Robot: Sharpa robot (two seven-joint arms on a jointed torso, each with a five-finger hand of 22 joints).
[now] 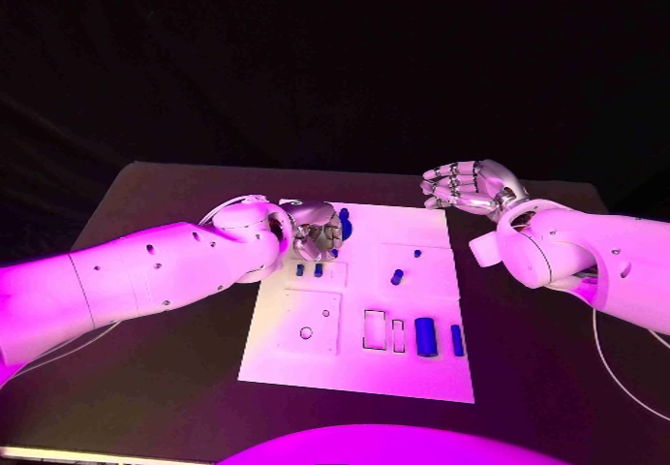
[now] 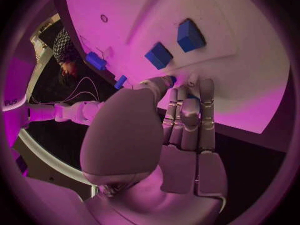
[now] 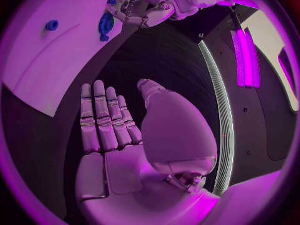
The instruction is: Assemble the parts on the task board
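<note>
White task board [image 1: 280,339] flat in the middle of the black desk [image 1: 154,387]. Left hand [image 1: 315,232] low over the board's 11 o'clock corner, fingers pointing down. Just beside that hand, toward 2 o'clock, a curved blue part [image 1: 344,225]. Two small blue pegs [image 1: 299,270] side by side on the board, at 6 o'clock from the left hand. Two long blue bars [image 1: 424,336] side by side near the board's 5 o'clock corner. Right hand [image 1: 472,186] off the board, just past its 1 o'clock corner, up over the desk.

Closer look from the left wrist: thumb tip and fingertips [image 2: 187,92] close together, right down at the board, with a tiny blue bit [image 2: 170,79] at the thumb tip. Held or only touched: cannot tell. To be seen from the head too, by the fingertips. Two blue blocks [image 2: 159,55] on the board just past the fingertips.

Closer look from the right wrist: bare palm, fingers straight, thumb out to the side, nothing held. From the head, just the bent backs of those fingers. Far across in the same wrist view, the left hand again, and the curved blue part with little bumps along its edge.
</note>
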